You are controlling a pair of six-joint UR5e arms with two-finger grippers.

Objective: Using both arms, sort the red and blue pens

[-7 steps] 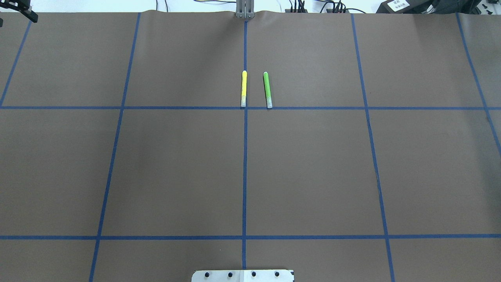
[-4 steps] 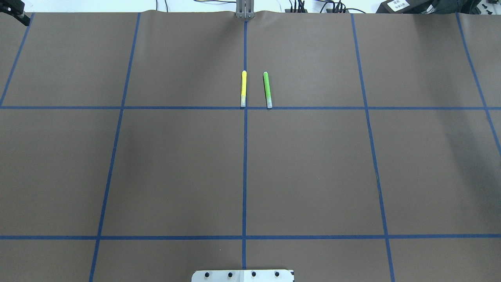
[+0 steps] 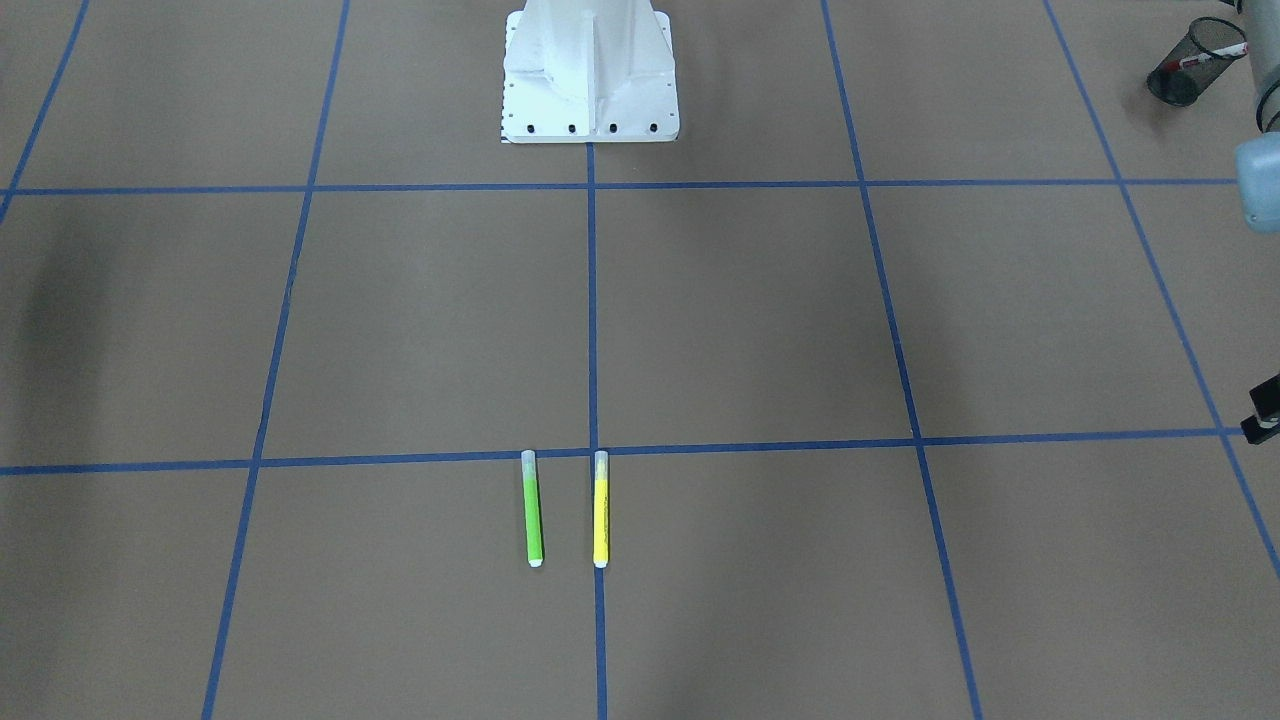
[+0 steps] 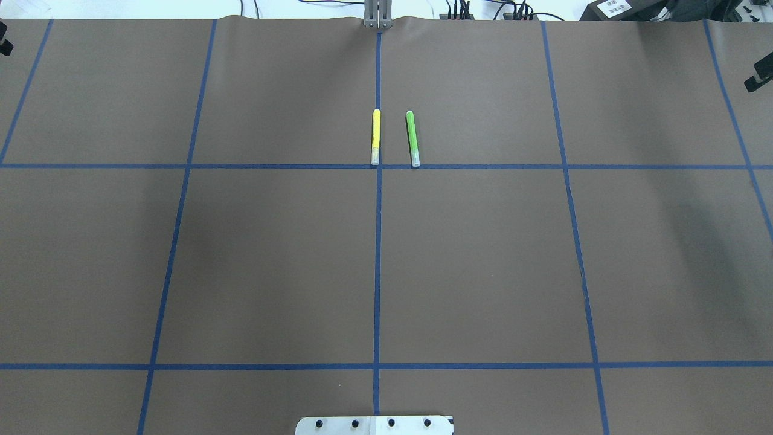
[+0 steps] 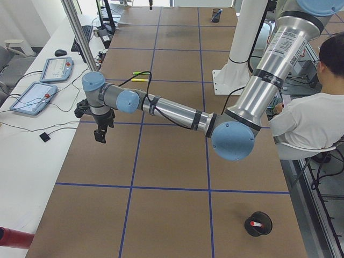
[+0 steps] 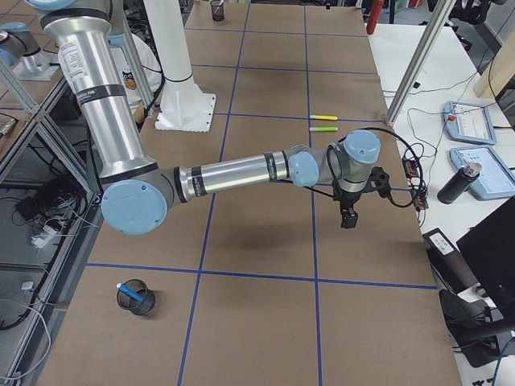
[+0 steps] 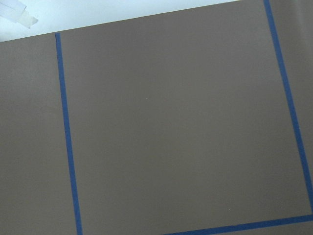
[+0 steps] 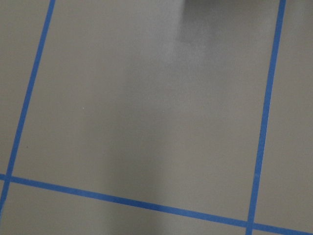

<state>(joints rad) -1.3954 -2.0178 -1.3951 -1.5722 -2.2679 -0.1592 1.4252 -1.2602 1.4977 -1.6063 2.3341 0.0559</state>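
The red pen [image 5: 257, 223] stands in a black mesh cup [image 5: 258, 224] near the table's end on my left side; it also shows as the red pen [image 3: 1208, 54] in the front-facing view. The blue pen [image 6: 129, 289] sits in another mesh cup [image 6: 135, 298] at the right end. My left gripper [image 5: 100, 137] hangs over the table's far left part, and my right gripper [image 6: 348, 220] over the far right part. Neither holds anything that I can see. Their jaws are open. Both wrist views show only bare mat.
A yellow marker [image 4: 375, 137] and a green marker [image 4: 412, 138] lie side by side at the table's far middle. Blue tape lines [image 4: 377, 241] grid the brown mat. A seated person [image 5: 314, 115] is beside the robot base [image 3: 590, 70]. Tablets [image 6: 469, 121] lie past the far edge.
My left gripper has slid out of the overhead view's top left corner toward its left edge. A part of my right gripper has come in at that view's right edge.
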